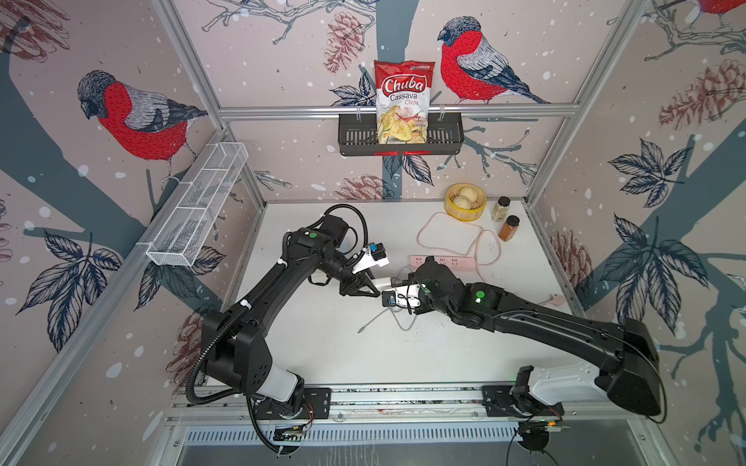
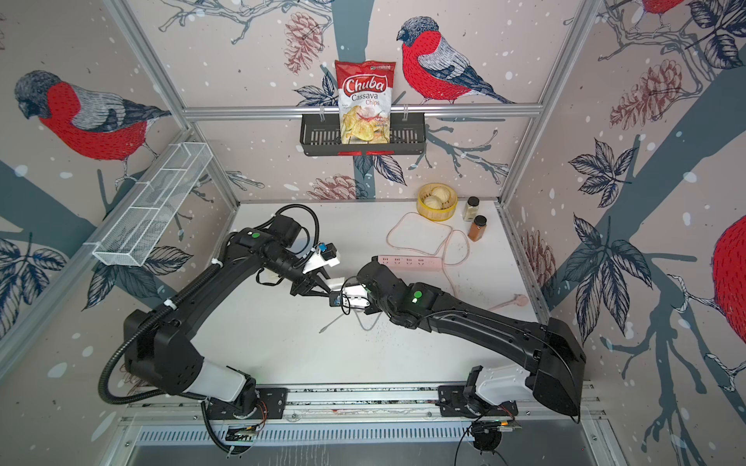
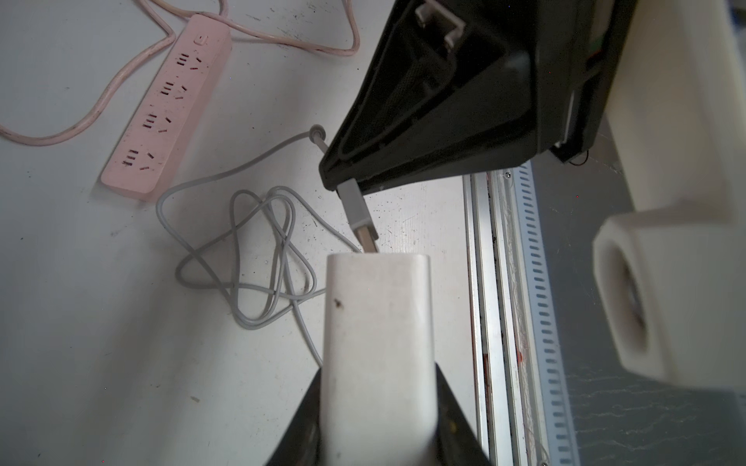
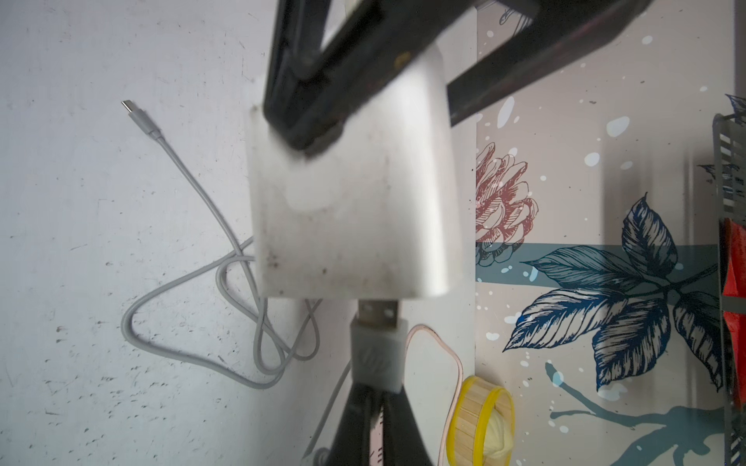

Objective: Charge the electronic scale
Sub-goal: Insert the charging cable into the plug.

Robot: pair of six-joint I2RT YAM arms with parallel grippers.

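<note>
The power strip (image 1: pixel 452 263), jars (image 1: pixel 500 208) and bun basket (image 1: pixel 464 216) are crowding the counter's (image 1: pixel 323 355) far right corner. A grey cable (image 1: pixel 369 325) is lying mid-counter. The near left corner is lying bare.

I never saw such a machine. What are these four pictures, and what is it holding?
These are two robot arms at a table. Two pictures look down from above; the other two come from a camera on each wrist. The left end effector grips a white charger; the right end effector grips the USB plug of a grey cable, at the charger's end. A pink power strip, a bun basket and two jars are on the table.
</note>
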